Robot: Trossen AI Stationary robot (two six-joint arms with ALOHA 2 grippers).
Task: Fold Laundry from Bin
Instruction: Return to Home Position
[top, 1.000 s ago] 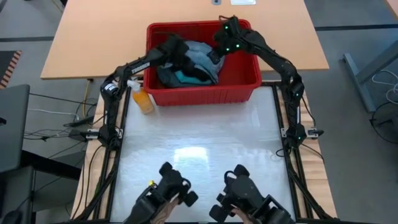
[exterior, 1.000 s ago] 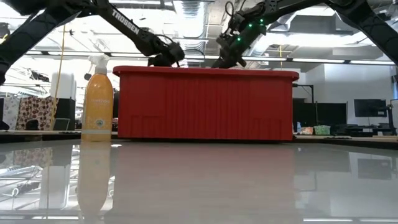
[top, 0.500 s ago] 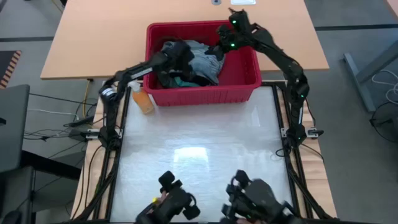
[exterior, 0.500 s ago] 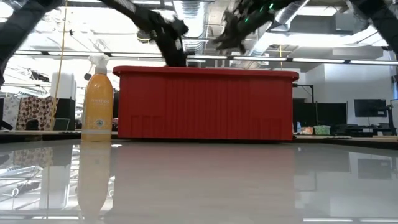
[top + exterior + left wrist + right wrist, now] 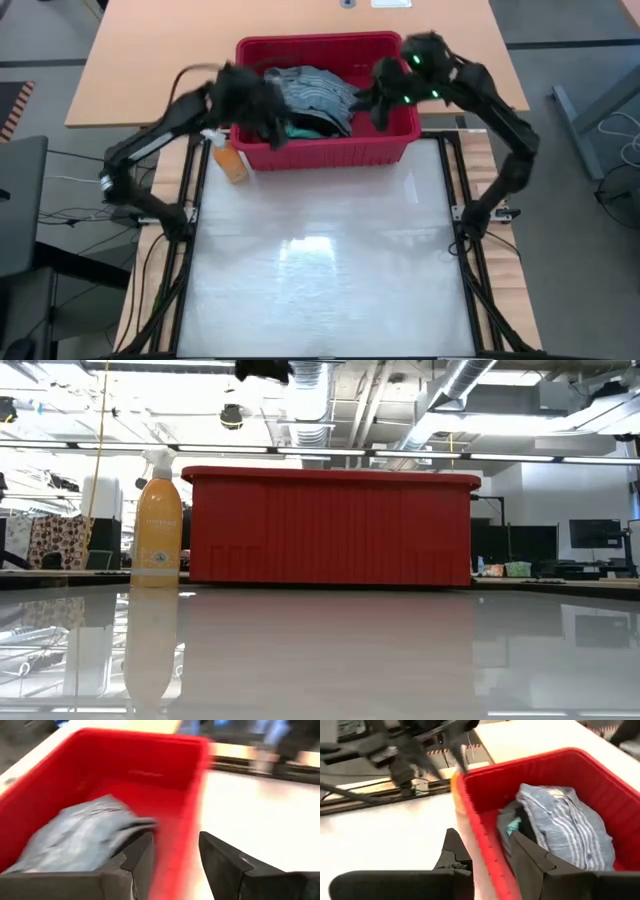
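The bin [image 5: 328, 148] stands at the far edge of the worktop [image 5: 320, 260], its long axis running left to right, with the bottle [image 5: 230, 161] just beside its left near corner. The laundry [image 5: 316, 90] lies heaped inside, a striped blue-grey piece on top and a scrap of turquoise showing beneath it. The left gripper [image 5: 175, 836] hangs over the bin's left end, its fingers spread and holding nothing. The right gripper [image 5: 483, 834] hangs over the right end, likewise spread and empty. In each wrist view the red rim passes under the gap between the fingers, so the laundry lies ahead of and below both grippers. Neither arm looks clearly nearer to it. With the clothes in the bin, the way home probably leads up and back toward the worktop's near edge, clear of the rim. Both arms are smeared in the high view, so their exact height cannot be told. In the low view the bin's wall hides the laundry, and only a dark scrap of arm shows at the top.
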